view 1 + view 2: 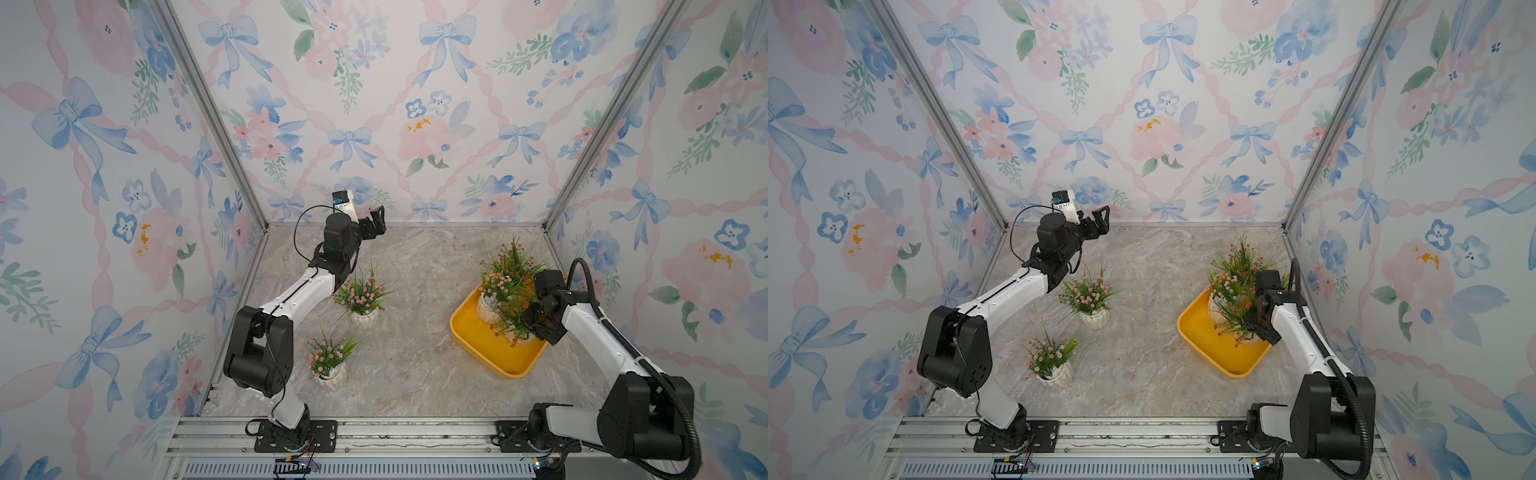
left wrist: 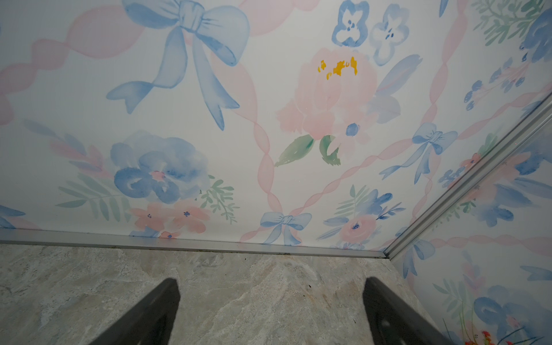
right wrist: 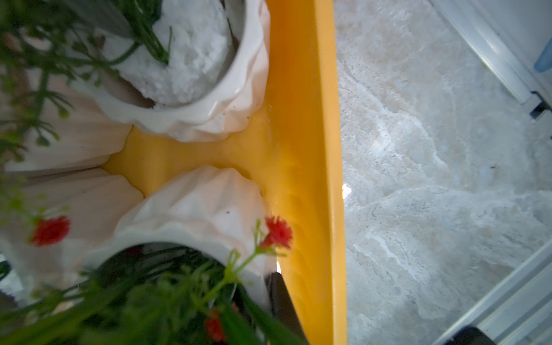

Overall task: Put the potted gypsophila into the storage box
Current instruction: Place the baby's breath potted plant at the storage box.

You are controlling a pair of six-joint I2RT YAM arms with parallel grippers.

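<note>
Overall, the marbled bench (image 1: 415, 382) carries every item. The left arm (image 1: 295, 293) reaches toward the rear left corner, raised above the bench. The right arm (image 1: 594, 332) leans in over the right side.

The storage box (image 1: 478, 345), yellow-orange, lies on the right half of the bench at an angle to the bench edges. A cluster of potted gypsophila (image 1: 505, 282) occupies its far end, and its near end shows bare yellow floor. In the right wrist view, the white ribbed pots stand close together along one side wall. The orange-red plant (image 3: 194, 215) nearest the right arm sits inside the box, just beside that wall.

Two pink plants stand on the bench, well apart from the box:
- The rear pink plant (image 1: 362, 299) is near the left arm.
- The front pink plant (image 1: 330, 359) is closer to the front edge.

Left fingers (image 2: 155, 310): spread apart, holding nothing, pointed at the rear wall.

Right fingers (image 3: 279, 298): closed on the rim of the orange-red plant's pot. One finger lies against its outer wall; leaves hide the other.
</note>
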